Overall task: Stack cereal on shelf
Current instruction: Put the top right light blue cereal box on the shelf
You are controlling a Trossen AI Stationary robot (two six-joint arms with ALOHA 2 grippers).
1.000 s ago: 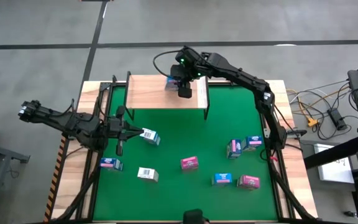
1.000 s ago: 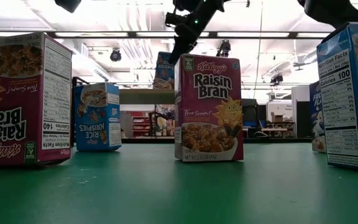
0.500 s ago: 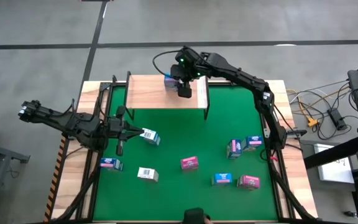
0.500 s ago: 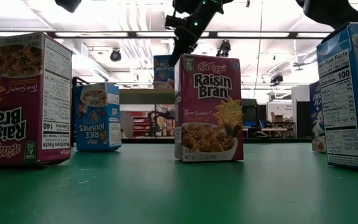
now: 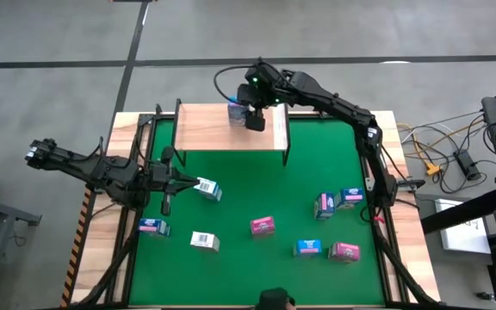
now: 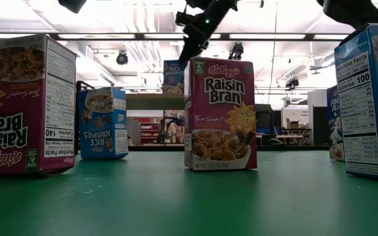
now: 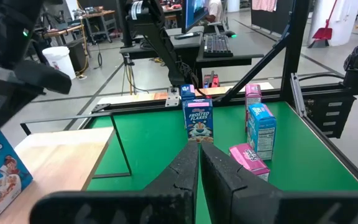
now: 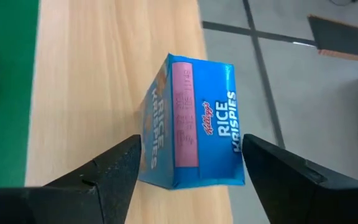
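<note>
A blue Rice Krispies cereal box (image 8: 191, 124) stands upright on its bottom on the light wooden shelf (image 5: 205, 129), near the shelf's far edge. My right gripper (image 8: 191, 146) hovers over it, open, one finger on either side of the box with a narrow gap to each. The low view shows the same box (image 6: 174, 75) on the shelf, below the arm. At the table's left side my left gripper (image 5: 183, 182) waits, shut and holding nothing, beside a white box (image 5: 207, 189).
Several more cereal boxes lie or stand on the green mat (image 5: 257, 185): pink ones (image 5: 263, 226) (image 5: 344, 251) (image 5: 152, 226), blue ones (image 5: 307, 248) (image 5: 325, 205), and a white one (image 5: 204, 241). Most of the shelf board left of the blue box is bare.
My right gripper has opened and let go of the blue box, which now stands on the shelf on its own. The gripper stays just above it.
</note>
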